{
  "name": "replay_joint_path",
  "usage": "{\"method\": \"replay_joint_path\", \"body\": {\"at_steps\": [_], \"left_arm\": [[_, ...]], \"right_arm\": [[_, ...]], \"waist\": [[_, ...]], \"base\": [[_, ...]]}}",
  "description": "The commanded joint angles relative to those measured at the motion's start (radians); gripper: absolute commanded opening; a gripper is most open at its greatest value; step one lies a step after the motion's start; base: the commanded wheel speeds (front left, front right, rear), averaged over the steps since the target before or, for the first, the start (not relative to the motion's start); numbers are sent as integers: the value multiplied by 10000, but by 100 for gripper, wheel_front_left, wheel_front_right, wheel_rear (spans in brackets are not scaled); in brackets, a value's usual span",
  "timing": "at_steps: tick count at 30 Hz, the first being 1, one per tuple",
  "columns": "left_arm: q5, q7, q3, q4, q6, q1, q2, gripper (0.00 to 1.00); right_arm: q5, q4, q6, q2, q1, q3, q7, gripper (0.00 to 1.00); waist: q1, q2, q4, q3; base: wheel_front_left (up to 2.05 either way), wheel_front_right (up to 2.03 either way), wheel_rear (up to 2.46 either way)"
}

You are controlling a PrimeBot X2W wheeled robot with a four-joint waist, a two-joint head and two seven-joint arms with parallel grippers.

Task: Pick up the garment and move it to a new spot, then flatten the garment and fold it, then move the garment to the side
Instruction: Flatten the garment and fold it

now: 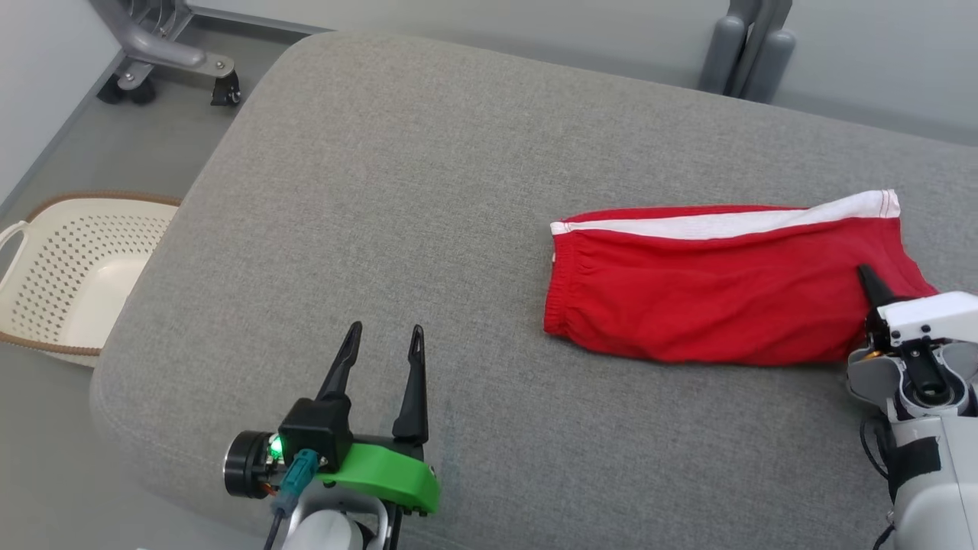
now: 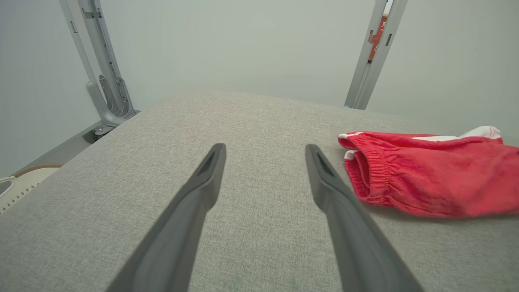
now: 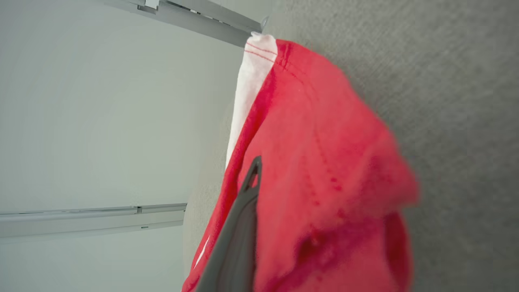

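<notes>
I am looking over a grey woven-fabric cushion (image 1: 397,191): its left and middle are lying bare ahead of my left gripper (image 1: 384,330), whose fingers are standing apart. Red cloth shorts with a white stripe (image 1: 710,298) are blocking the right side, my right gripper (image 1: 871,281) pinching their right end. A cream perforated plastic basket (image 1: 76,260) is sitting beyond the left edge.
</notes>
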Motion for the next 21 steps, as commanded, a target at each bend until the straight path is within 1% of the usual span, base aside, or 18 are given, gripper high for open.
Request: {"method": "replay_joint_path", "body": {"at_steps": [1, 5, 9, 14, 21], "left_arm": [[97, 0, 105, 22, -20, 129, 28, 100], [173, -1, 277, 93, -123, 286, 28, 100], [247, 0, 397, 156, -211, 464, 28, 100], [311, 0, 525, 235, -296, 698, 29, 100], [344, -1, 564, 309, -410, 707, 29, 100]], "right_arm": [[-29, -22, -14, -7, 338, -85, -110, 0], [-297, -381, -9, 53, 890, -99, -361, 0], [-713, -964, -9, 261, 1646, 46, -596, 0], [-830, -1690, -9, 561, 2391, -72, -749, 0], [-1034, -2129, -9, 724, 2859, -48, -921, 0]], "waist": [[0, 0, -311, -322], [0, 0, -701, -642], [0, 0, -1155, -870], [0, 0, -1706, -1095], [0, 0, -2107, -1230]], "base": [[0, 0, 0], [0, 0, 0], [0, 0, 0], [0, 0, 0], [0, 0, 0]]}}
